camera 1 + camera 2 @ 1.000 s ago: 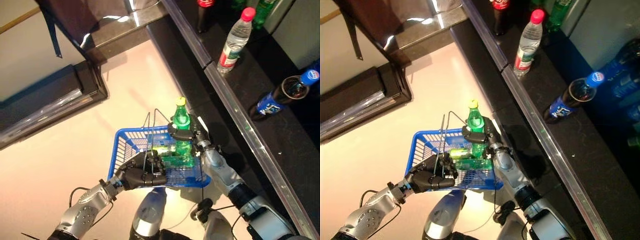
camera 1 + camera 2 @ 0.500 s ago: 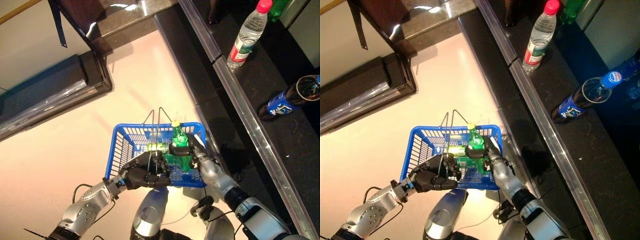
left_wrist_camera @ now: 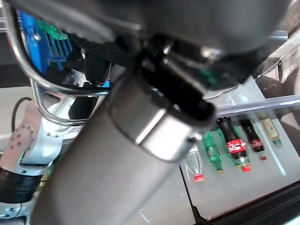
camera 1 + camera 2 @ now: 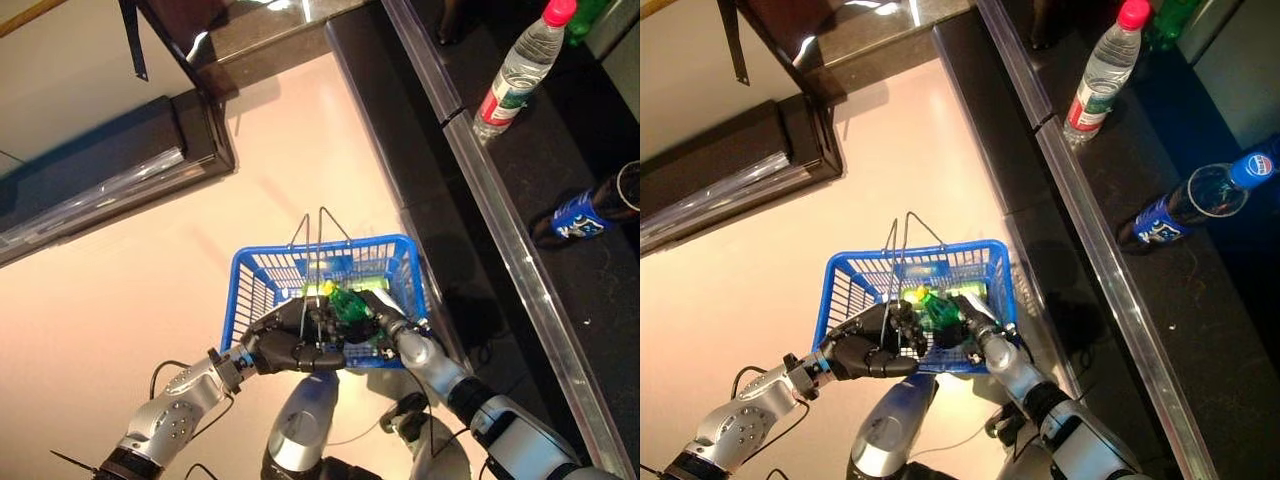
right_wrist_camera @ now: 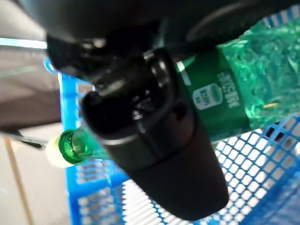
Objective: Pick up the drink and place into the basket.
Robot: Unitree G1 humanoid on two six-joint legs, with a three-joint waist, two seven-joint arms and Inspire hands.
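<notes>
- We hold the blue basket (image 4: 400, 262) by its wire handles (image 4: 318, 235) in our left hand (image 4: 290, 345), fingers curled round the wires at the basket's near rim.
- Our right hand (image 4: 975, 335) reaches over the near rim, with thumb and fingers wrapped round the green drink bottle (image 5: 220, 101) at its labelled middle.
- The bottle is tipped over inside the basket, lying low among the mesh, its yellow cap (image 4: 923, 294) pointing towards the left hand. A second green bottle appears to lie under or beside it, though we cannot separate the two clearly.
- We judge the bottle to be thin, smooth plastic, fairly heavy if full: stiff enough round the label band to take a firm squeeze, slippery on the bare ribbed lower part, and hardly fragile. The label band is the best hold; the neck is narrow and likely to swivel.
- The mesh floor may let a round bottle roll once freed, so we should let go only when it rests flat.
- Beyond the basket, on the dark counter (image 4: 560, 330), stand a clear water bottle (image 4: 515, 75) and a blue-labelled dark bottle (image 4: 585, 210), well apart from it.
</notes>
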